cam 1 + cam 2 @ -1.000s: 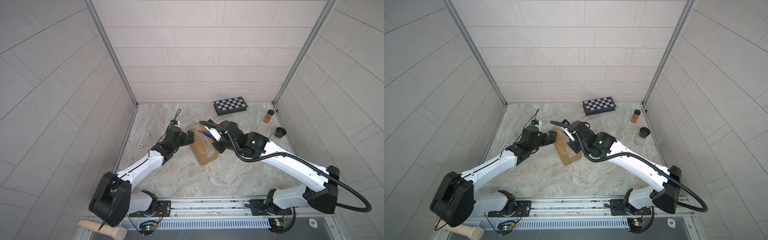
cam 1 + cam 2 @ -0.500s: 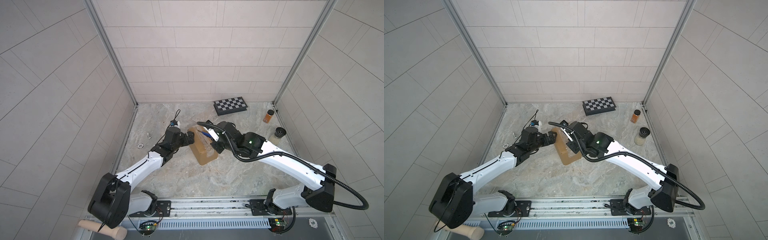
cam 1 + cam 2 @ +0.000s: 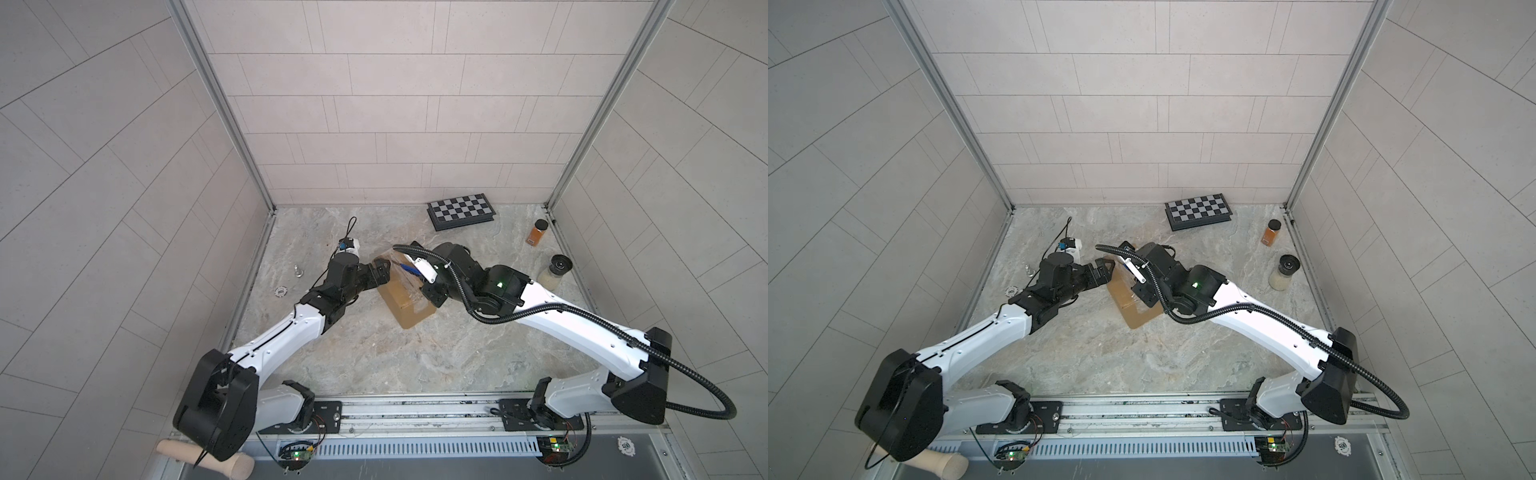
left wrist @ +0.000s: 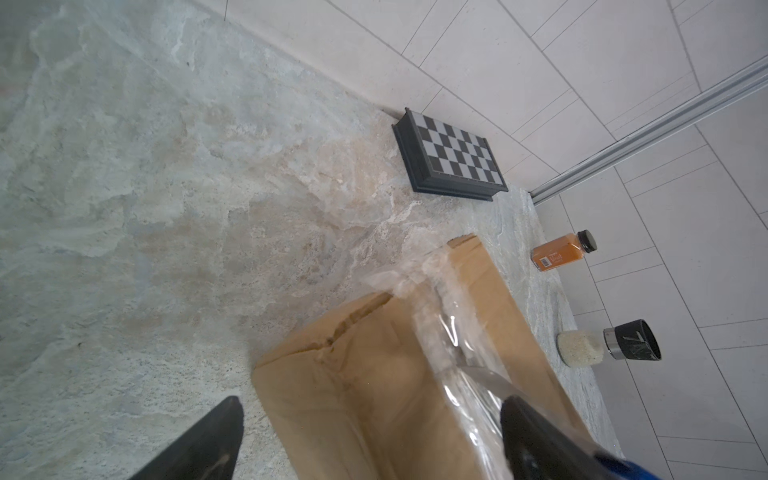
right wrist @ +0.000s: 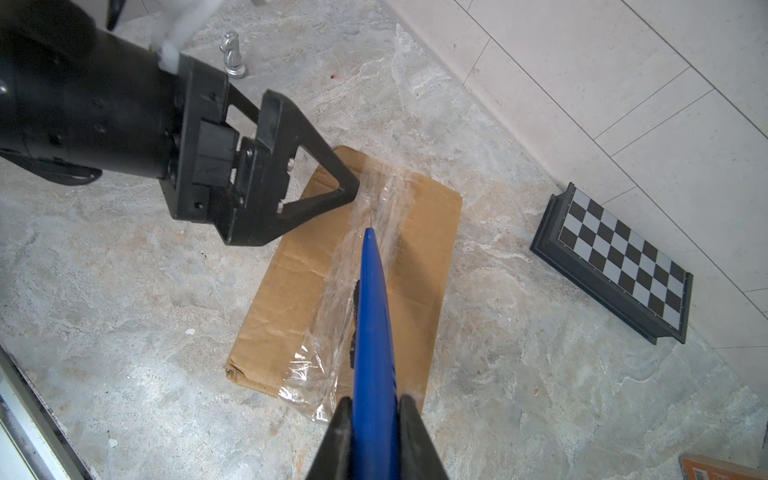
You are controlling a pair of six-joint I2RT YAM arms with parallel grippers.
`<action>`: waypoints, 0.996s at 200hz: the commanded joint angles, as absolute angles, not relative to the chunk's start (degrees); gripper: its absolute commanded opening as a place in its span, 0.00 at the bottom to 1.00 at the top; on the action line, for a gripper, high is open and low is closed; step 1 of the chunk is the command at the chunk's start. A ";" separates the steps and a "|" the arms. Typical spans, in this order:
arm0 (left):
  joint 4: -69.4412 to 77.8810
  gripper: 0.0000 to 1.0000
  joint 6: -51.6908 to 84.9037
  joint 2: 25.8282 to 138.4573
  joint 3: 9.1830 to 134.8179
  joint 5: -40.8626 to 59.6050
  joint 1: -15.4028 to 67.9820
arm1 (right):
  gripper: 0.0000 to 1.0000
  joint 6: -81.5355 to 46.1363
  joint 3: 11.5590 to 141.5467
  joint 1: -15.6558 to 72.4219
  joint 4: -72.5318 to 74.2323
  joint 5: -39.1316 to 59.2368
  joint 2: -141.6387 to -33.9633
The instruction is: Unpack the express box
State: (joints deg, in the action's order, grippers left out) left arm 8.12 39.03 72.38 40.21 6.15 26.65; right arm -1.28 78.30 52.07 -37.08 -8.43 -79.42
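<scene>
The express box (image 3: 405, 297) is taped shut, with nothing out. The right gripper (image 5: 376, 406) clamps a blue-handled cutter (image 5: 372, 311) on its tape (image 5: 328, 332). The left gripper (image 3: 382, 273) straddles its far end, fingers apart.

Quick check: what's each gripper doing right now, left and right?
Left gripper: open at the box, holding nothing.
Right gripper: shut on a blue cutter.
</scene>
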 commanded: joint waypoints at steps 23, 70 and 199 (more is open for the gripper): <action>3.54 0.95 43.22 77.39 42.06 3.56 26.81 | 0.00 -0.17 78.22 52.12 -38.18 -12.82 -77.11; 2.42 0.94 45.00 78.71 42.28 2.84 26.81 | 0.00 -1.25 78.10 52.23 -39.99 -12.57 -74.96; 3.58 0.94 45.44 78.76 41.49 3.25 26.83 | 0.00 -2.33 76.95 52.90 -38.61 -10.61 -76.86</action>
State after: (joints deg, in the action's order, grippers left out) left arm 7.11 45.63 77.47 42.13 4.89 26.81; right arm -2.00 77.54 52.51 -39.22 -10.46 -76.29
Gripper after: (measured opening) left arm 0.942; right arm 0.184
